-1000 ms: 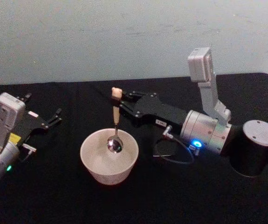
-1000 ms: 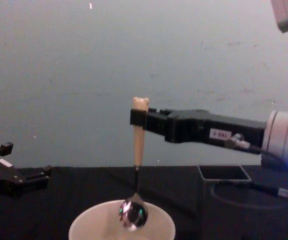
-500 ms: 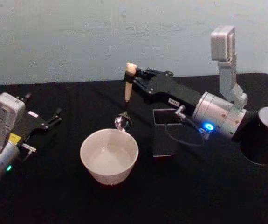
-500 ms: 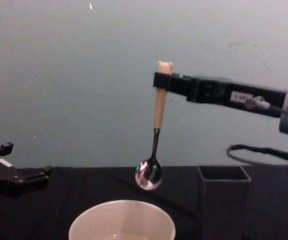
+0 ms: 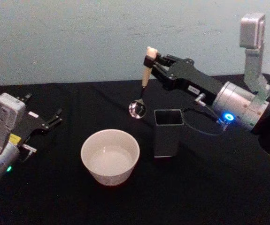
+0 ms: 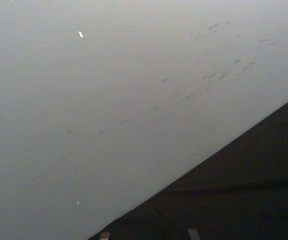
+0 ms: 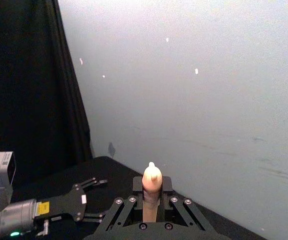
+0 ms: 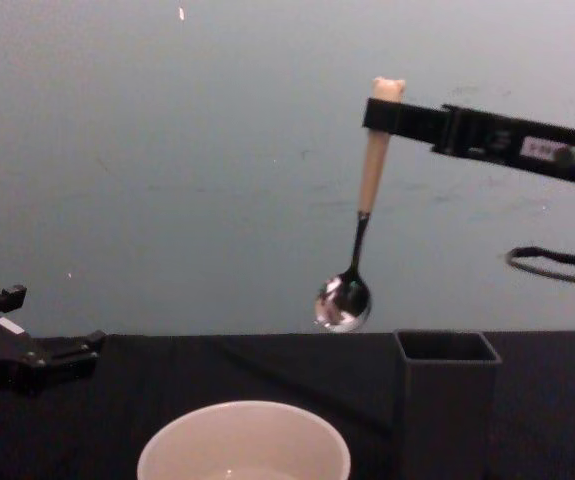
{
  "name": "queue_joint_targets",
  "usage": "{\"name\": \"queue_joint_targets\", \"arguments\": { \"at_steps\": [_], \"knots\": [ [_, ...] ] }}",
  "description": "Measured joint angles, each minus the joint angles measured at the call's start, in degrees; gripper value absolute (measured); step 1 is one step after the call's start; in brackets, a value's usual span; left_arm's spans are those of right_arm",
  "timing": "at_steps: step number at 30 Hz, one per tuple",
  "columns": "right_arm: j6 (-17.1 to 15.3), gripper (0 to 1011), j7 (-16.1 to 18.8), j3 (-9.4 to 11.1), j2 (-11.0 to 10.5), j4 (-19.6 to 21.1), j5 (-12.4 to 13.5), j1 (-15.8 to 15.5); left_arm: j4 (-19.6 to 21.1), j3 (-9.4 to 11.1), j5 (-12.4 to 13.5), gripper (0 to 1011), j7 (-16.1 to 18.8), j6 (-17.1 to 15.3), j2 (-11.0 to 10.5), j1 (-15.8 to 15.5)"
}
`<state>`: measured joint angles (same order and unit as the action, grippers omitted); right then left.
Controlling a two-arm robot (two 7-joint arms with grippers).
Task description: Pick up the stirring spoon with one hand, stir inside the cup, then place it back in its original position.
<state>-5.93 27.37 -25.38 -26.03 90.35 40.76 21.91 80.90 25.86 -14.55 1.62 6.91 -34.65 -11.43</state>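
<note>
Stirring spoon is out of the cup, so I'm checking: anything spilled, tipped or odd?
Nothing stands out. The stirring spoon hangs bowl-down, slightly tilted, from the right gripper, in the air clear of the cup. Cup and holder box stand upright, with no spill visible on the table. The left gripper rests open at the left.

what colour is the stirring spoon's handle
The stirring spoon has a pale beige handle; it shows best in the chest view.
</note>
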Motion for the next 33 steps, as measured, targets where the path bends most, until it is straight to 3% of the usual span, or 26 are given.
{"name": "queue_joint_targets", "arguments": {
  "at_steps": [19,33],
  "knots": [
    [1.2,211,-0.1,4.0,-4.6,2.5,4.5,-2.8,0.0,0.0,0.0,1001,0.0,0.0,0.0,0.0],
    [2.8,211,0.3,4.6,-6.8,1.6,3.9,-4.3,0.0,0.0,0.0,1001,0.0,0.0,0.0,0.0]
  ]
}}
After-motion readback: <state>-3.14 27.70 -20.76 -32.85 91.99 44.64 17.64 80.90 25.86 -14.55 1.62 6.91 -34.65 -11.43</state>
